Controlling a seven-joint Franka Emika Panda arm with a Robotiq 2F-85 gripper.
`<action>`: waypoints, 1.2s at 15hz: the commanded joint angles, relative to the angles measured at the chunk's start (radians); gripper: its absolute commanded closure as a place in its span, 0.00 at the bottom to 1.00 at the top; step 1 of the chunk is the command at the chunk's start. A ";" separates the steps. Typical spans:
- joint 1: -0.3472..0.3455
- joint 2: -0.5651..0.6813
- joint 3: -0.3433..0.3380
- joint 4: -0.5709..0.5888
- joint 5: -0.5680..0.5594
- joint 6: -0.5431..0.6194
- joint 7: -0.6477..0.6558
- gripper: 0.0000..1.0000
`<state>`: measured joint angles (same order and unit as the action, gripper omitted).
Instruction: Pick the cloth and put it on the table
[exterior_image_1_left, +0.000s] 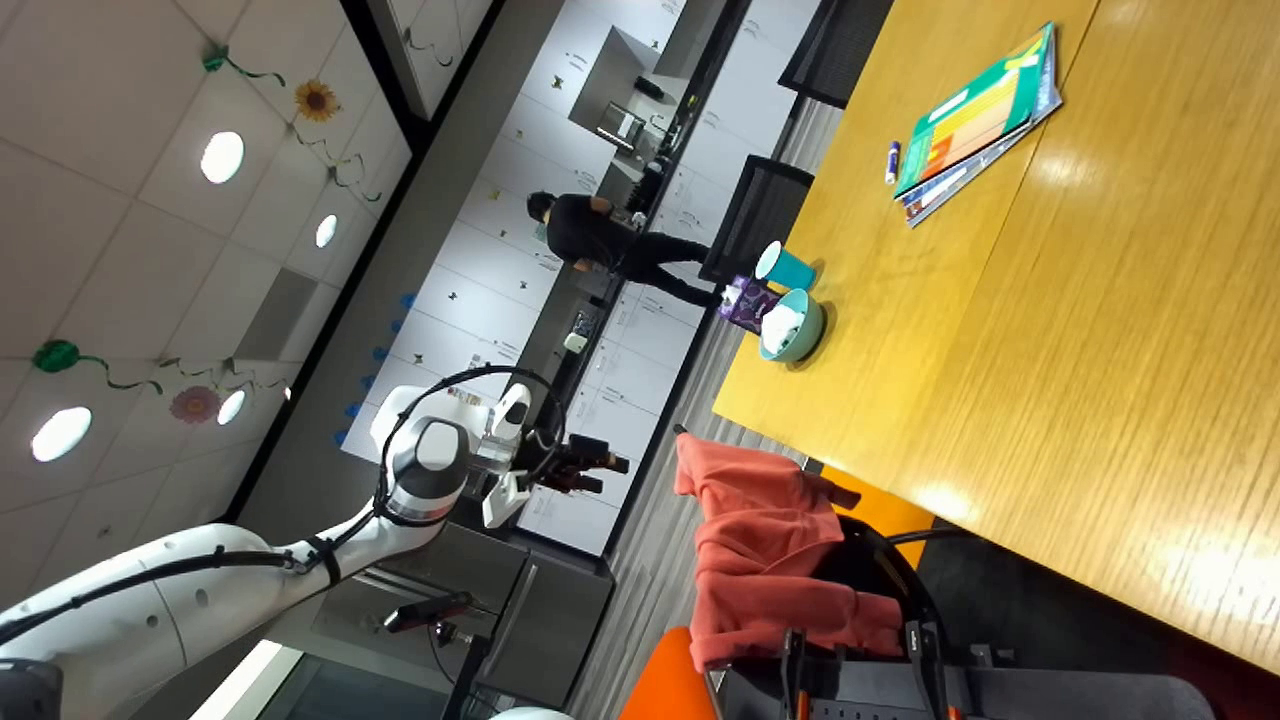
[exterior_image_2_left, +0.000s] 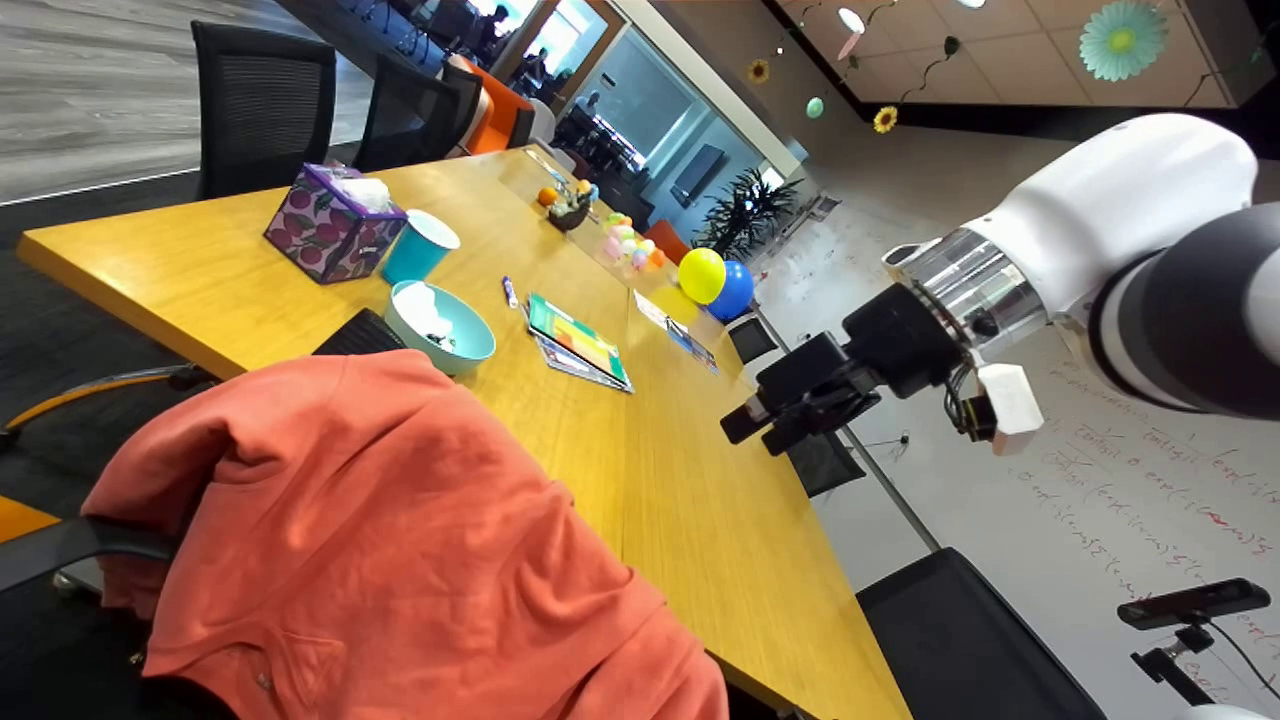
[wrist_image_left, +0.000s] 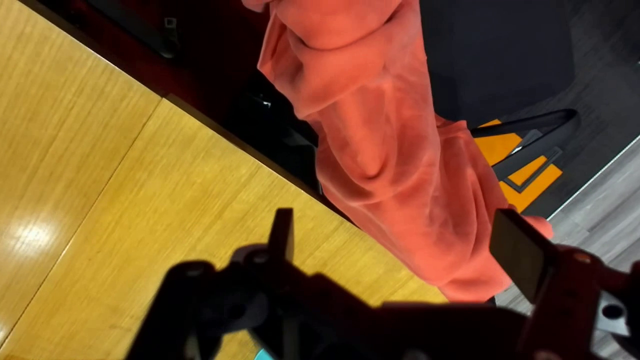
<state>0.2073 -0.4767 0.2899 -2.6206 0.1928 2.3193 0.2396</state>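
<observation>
The red-orange cloth is wrinkled and draped over a black chair beside the table's edge. It also shows large in an exterior view and in the wrist view. The table has a glossy yellowish-brown wooden top; it shows in an exterior view and in the wrist view. My gripper is open and empty, held up in the air, apart from the cloth; it also shows in an exterior view. In the wrist view its fingers are wide apart, with cloth and table beyond them.
On the table stand a teal bowl with white contents, a blue cup and a purple tissue box. Stacked books and a marker lie farther along. Black chairs stand around. A person is in the background.
</observation>
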 joint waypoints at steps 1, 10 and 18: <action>0.000 0.154 0.010 0.049 -0.007 0.089 0.035 0.00; -0.002 0.431 0.013 0.117 -0.132 0.256 0.154 0.00; 0.029 0.567 -0.018 0.181 -0.227 0.260 0.235 0.00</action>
<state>0.2139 0.0435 0.2924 -2.4746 -0.0045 2.5645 0.4385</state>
